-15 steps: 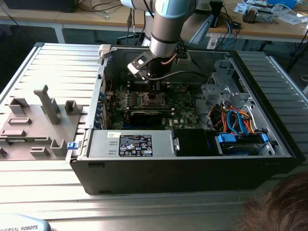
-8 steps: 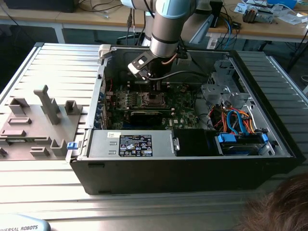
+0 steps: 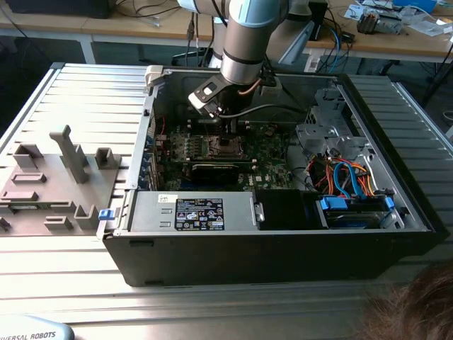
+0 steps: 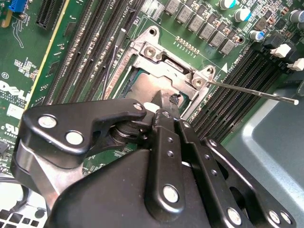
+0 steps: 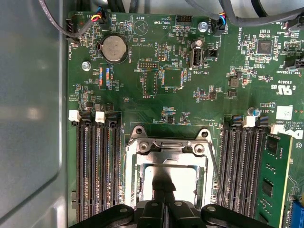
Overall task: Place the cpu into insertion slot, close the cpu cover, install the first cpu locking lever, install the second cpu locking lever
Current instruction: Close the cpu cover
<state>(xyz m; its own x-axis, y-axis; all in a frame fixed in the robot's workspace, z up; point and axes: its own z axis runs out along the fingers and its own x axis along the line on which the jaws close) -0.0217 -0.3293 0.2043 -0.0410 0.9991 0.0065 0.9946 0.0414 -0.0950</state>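
Ribbed metal tabletop (image 3: pixel 78 92) carries an open black computer case (image 3: pixel 283 248), with a grey fixture (image 3: pixel 53 180) of holders lying toward the exterior view's left. A person's hair (image 3: pixel 417 312) shows at the lower corner on the exterior view's right. The arm (image 3: pixel 251 35) reaches down into the case over the green motherboard (image 5: pixel 156 52).

The tool (image 5: pixel 164 204) sits right above the insertion slot (image 3: pixel 225 146). Its 2 fingers (image 4: pixel 167 128) are pressed together with nothing seen between them, the tips low over the socket.

The cpu (image 5: pixel 178 180) lies flat in the slot, its silver top showing through the square window of the cpu cover (image 5: pixel 171 152). The cover lies down over the chip.

In the second wrist view, 1 silver lever (image 4: pixel 251 92) angles away from the frame's corner, out across the long memory slots (image 4: pixel 237 71). 1 dark lever (image 4: pixel 111 61) runs beside the opposite edge of the frame; whether it is latched I cannot tell.
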